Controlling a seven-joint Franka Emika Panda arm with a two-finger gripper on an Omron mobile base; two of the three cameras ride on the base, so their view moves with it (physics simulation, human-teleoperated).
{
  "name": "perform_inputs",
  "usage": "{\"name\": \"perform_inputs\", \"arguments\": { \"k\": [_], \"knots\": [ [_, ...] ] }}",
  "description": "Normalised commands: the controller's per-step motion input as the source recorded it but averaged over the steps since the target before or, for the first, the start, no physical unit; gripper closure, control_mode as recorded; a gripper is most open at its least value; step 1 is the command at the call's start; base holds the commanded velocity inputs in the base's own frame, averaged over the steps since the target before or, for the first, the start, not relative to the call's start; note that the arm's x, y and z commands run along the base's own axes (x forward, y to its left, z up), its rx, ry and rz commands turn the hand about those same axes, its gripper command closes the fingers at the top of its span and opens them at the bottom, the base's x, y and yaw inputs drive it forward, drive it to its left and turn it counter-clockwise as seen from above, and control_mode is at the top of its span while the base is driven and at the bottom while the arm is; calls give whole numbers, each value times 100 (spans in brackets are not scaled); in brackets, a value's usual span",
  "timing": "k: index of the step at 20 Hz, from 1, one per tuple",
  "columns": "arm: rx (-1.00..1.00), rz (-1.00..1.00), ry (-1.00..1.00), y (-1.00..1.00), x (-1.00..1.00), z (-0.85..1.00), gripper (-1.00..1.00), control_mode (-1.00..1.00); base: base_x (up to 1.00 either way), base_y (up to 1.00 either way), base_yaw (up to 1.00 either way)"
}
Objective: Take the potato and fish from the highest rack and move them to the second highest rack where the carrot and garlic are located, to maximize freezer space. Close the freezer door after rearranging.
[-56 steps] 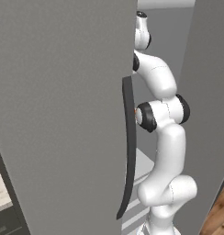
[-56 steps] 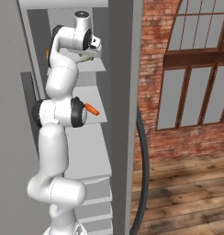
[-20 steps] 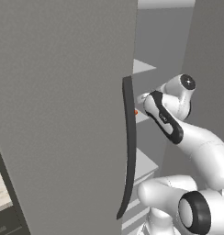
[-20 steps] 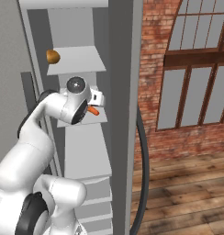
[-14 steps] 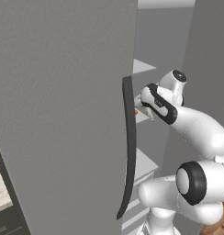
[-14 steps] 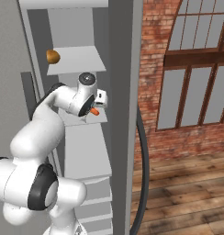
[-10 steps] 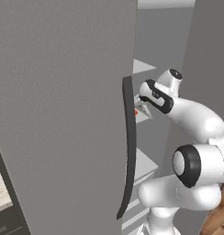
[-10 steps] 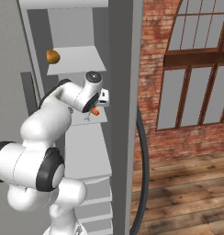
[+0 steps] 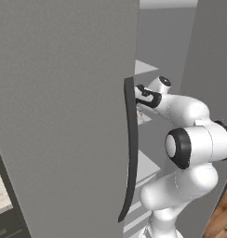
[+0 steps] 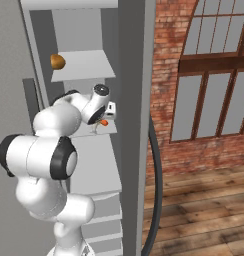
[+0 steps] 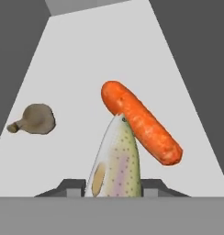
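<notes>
fish: speckled, nose at carrot | potato: highest rack

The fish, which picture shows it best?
The hand view. The spotted fish rises big between the claw tips, nose touching the carrot. In the right base view the arm covers it; the left base view gives no clear sight of it.

a red brick wall stood to the right of the grey cabinet, with a tall arched window in a dark brown frame set into it. the floor was of warm brown wooden planks. light was even and soft, with pale panes behind the window bars.
</notes>
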Motion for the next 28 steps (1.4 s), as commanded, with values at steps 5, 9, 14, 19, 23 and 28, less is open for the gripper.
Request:
{"name": "perform_inputs", "arguments": {
  "k": [5,9,14,19,23,28],
  "knots": [
    [0,0,0,16,58,-26,100,-100,0,0,0],
    [0,0,0,9,55,-26,100,-100,0,0,0],
    [0,0,0,6,45,-25,100,-100,0,0,0],
    [-1,0,0,14,39,-34,-100,-100,0,0,0],
    [-2,0,0,6,4,-29,-100,-100,0,0,0],
    [0,0,0,0,-12,-1,-100,-100,0,0,0]
  ]
}}
